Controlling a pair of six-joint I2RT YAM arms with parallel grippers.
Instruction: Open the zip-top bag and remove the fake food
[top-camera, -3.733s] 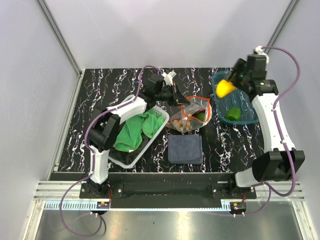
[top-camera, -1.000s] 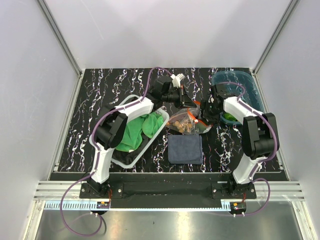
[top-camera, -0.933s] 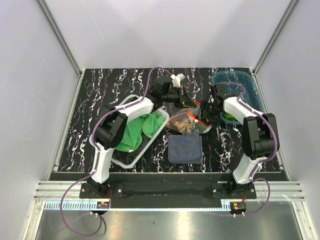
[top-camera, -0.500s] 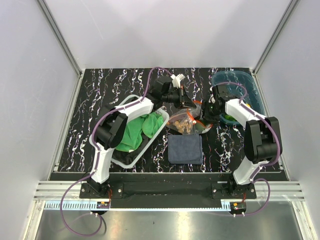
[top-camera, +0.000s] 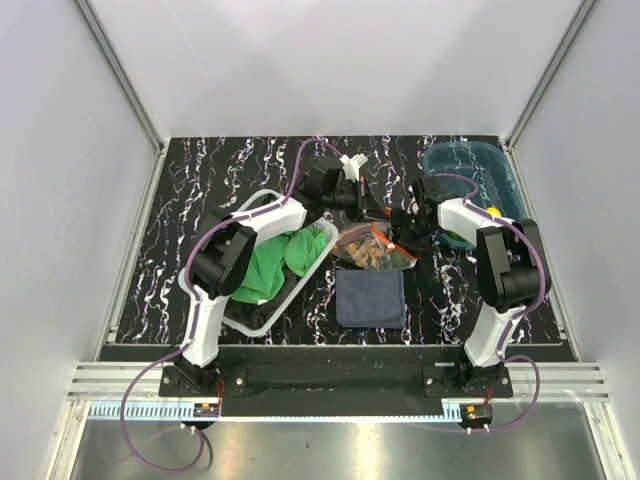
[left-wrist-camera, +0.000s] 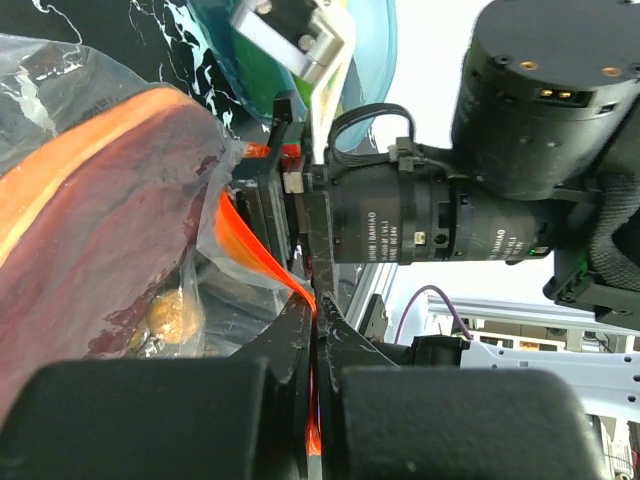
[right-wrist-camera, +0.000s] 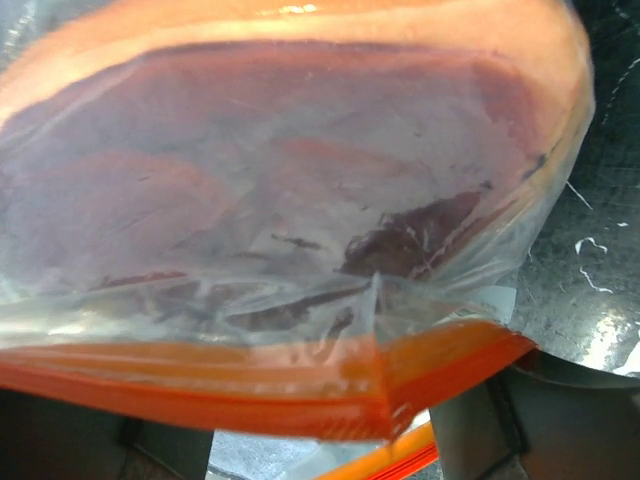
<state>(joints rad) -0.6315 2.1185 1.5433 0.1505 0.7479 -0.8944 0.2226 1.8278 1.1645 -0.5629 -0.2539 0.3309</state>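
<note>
For the zip-top bag: lies at the middle of the black marbled table, just beyond the dark blue cloth, with its mouth lifted toward the far side. Holds fake food, visible as a cluster of small brown balls against the clear plastic. Carries an orange-red zip strip along the raised edge.

For the left gripper: clamped fully together on one lip of the zip strip, with both fingers meeting on the orange plastic in the left wrist view. Reaches in from the left, past the far end of the white basket, which holds a green cloth.

For the right gripper: positioned at the opposite side of the bag mouth, facing the left gripper. Spread wide in the right wrist view, with fingers at the lower corners and the zip strip running across between them. Contact with the plastic: cannot be told.

To the right of the bag: translucent blue tray, containing a green toy piece and a yellow toy piece.
</note>
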